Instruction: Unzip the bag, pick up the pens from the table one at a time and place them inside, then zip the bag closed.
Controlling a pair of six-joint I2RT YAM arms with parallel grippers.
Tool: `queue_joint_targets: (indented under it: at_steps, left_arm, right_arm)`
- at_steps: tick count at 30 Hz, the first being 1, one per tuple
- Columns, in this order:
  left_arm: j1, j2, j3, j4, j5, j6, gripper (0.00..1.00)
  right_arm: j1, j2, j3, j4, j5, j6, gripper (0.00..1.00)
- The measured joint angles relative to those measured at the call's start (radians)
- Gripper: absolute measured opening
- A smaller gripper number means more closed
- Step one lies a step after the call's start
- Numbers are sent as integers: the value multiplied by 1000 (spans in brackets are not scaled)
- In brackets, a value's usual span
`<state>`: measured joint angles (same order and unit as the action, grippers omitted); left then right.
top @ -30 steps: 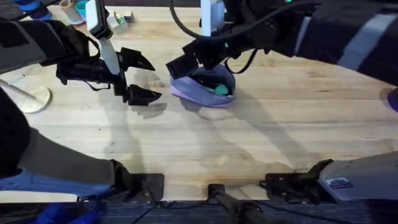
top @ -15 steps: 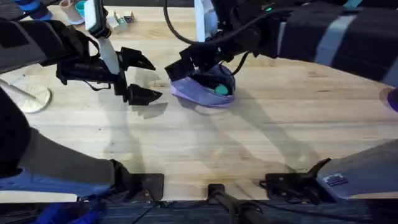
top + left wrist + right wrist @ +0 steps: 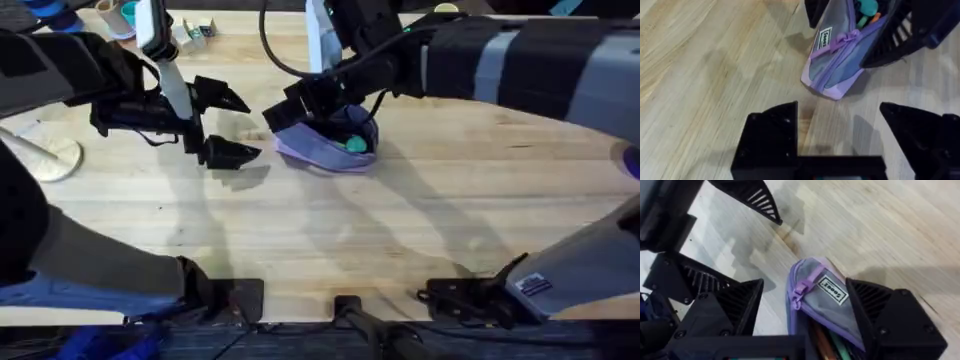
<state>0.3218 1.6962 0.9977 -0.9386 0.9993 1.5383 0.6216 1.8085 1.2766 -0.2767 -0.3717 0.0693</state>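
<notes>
The pale wooden tabletop [image 3: 330,230] carries the bag [image 3: 325,145] near its middle. The overhead view shows both arms reaching there: the left hand [image 3: 222,125] hovers just beside the bag's left end with fingers spread and nothing between them, while the right hand [image 3: 310,100] sits over the bag, fingers spread on either side of its end. The right wrist view shows the unzipped mouth with pens [image 3: 832,347] inside and the purple zipper pull [image 3: 801,289]. A small white label [image 3: 832,290] bears dark letters.
</notes>
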Motion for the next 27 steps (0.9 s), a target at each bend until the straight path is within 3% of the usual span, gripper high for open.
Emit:
queue_joint_targets:
  at_steps: [5, 9, 17, 21, 24, 27]
  left_arm:
    - [0, 0, 0, 0, 0, 0, 993]
    - [0, 0, 0, 0, 0, 0, 993]
    - [0, 0, 0, 0, 0, 0, 993]
    - [0, 0, 0, 0, 0, 0, 993]
    - [0, 0, 0, 0, 0, 0, 993]
    - [0, 0, 0, 0, 0, 0, 993]
  right_arm:
    - [0, 24, 0, 16, 0, 25, 938]
    - [0, 28, 0, 16, 0, 43, 792]
    - [0, 28, 0, 17, -9, 60, 363]
    - [3, 28, 0, 19, -18, 62, 195]
    - [5, 28, 0, 19, -19, 62, 85]
    - [5, 28, 0, 21, -18, 62, 38]
